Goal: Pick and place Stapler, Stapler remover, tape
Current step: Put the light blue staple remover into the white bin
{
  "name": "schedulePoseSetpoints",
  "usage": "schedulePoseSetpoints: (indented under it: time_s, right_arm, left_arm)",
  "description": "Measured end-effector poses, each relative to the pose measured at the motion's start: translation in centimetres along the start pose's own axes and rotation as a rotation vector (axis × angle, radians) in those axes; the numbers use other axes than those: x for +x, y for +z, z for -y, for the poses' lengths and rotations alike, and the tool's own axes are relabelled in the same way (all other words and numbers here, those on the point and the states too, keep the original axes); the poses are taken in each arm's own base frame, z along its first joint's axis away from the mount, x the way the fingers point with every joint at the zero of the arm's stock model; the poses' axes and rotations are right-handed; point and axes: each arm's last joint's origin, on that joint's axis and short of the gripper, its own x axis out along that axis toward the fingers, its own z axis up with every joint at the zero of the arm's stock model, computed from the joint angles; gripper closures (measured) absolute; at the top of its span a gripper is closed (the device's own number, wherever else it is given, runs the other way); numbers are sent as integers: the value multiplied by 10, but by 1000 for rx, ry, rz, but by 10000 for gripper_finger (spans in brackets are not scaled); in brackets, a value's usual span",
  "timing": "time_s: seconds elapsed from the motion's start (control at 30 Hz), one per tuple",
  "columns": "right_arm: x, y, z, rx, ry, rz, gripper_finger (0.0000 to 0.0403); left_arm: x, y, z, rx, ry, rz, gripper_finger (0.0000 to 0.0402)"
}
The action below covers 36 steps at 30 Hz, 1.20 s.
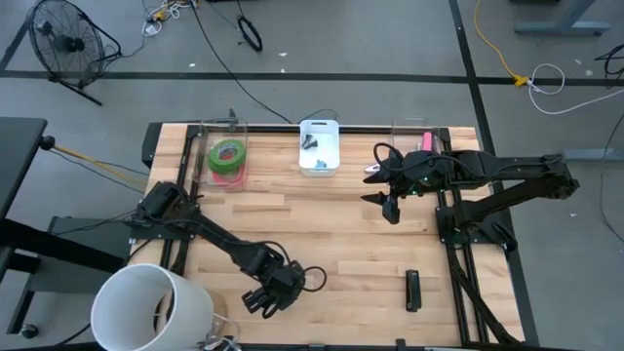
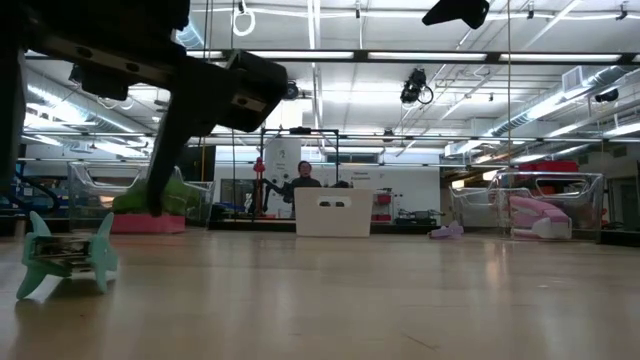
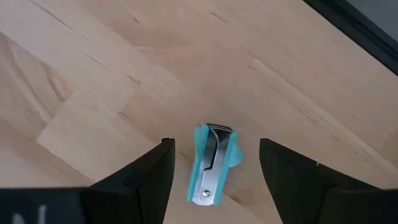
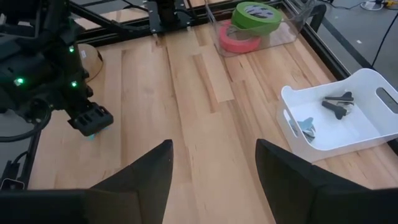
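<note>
High view: the left gripper (image 1: 268, 292) is seen low over the front part of the wooden tabletop (image 1: 331, 244), left of centre. Its fingers are spread apart, and in the left wrist view a teal stapler remover (image 3: 212, 163) with metal jaws is seen lying on the wood between them, untouched by either finger. In the low view the same remover (image 2: 66, 255) is seen resting on the tabletop beneath the dark arm.

The right gripper (image 1: 389, 206) is held above the tabletop right of centre, near the back. Its fingers are parted and nothing is held between them, as shown in the right wrist view.

The tape (image 1: 227, 159) is found in a clear bin (image 1: 207, 136) at the back left: green rings are stacked on a red-pink one. A white bin (image 1: 319, 128) sits at the back centre, and in the right wrist view a dark stapler remover (image 4: 336, 106) and a teal one (image 4: 307, 127) are seen inside it. A second clear bin (image 1: 409, 130) at the back right holds something pink (image 1: 426, 142). A black stapler (image 1: 412, 290) lies on the front right of the tabletop, well apart from both grippers.

A person (image 2: 304, 180) is visible in the room beyond the tabletop in the low view.
</note>
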Motion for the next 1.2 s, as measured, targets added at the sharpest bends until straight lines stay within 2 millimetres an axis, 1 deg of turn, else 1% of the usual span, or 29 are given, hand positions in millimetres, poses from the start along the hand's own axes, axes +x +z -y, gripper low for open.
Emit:
schedulePoseSetpoints:
  time_s: [0.1, 0.23, 0.53, 0.67, 0.8, 1.0, 1.07, 1.2]
  right_arm:
    - [0, 0, 0, -2, 0, 0, 177]
    - [0, 0, 0, -2, 0, 0, 177]
    - [0, 0, 0, -2, -1, 0, 177]
    - [0, 0, 0, -2, 0, 0, 177]
    - [0, 0, 0, -3, 0, 0, 177]
    - [0, 0, 0, -1, 0, 0, 177]
    - [0, 0, 0, 0, 0, 0, 177]
    - [0, 0, 0, 1, 0, 0, 177]
  left_arm:
    - [1, -1, 0, 2, 2, 2, 165]
    - [8, -9, 1, 19, -3, -12, 165]
    - [16, -14, 2, 27, 13, 25, 165]
    - [18, -16, 2, 27, 12, 23, 174]
    - [18, -16, 2, 29, 13, 26, 211]
    - [17, -16, 2, 29, 10, 28, 298]
    - [17, -15, 2, 29, 9, 30, 321]
    - [17, -15, 2, 29, 9, 30, 324]
